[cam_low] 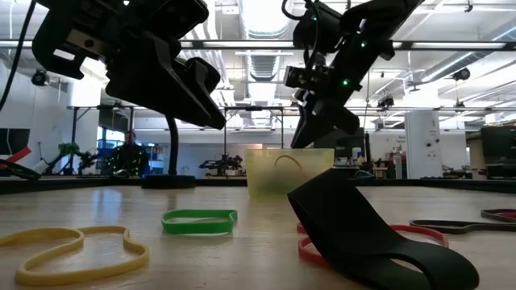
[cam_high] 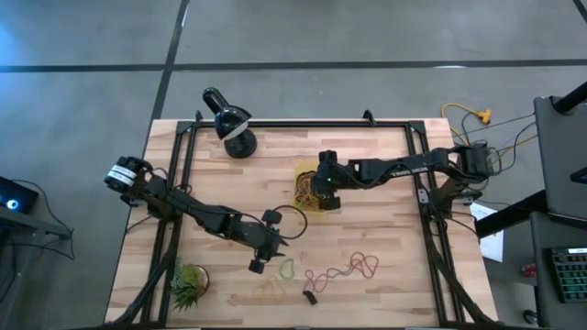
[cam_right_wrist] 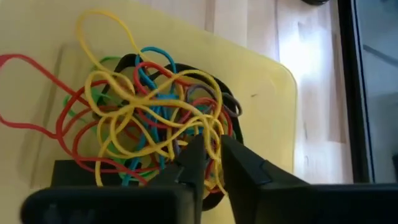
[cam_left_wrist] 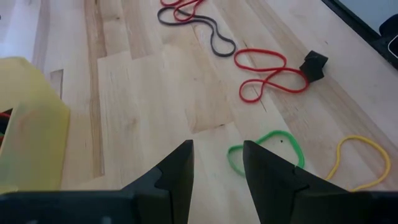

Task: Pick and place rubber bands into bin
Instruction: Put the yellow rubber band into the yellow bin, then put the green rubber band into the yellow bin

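The right gripper [cam_right_wrist: 208, 158] hangs over the yellow bin [cam_high: 304, 174], fingers slightly parted above its tangle of rubber bands [cam_right_wrist: 143, 109], while the left gripper [cam_left_wrist: 217, 171], open and empty, hovers beside a loose green rubber band [cam_left_wrist: 267, 149] near others scattered on the wooden table [cam_high: 385, 229].
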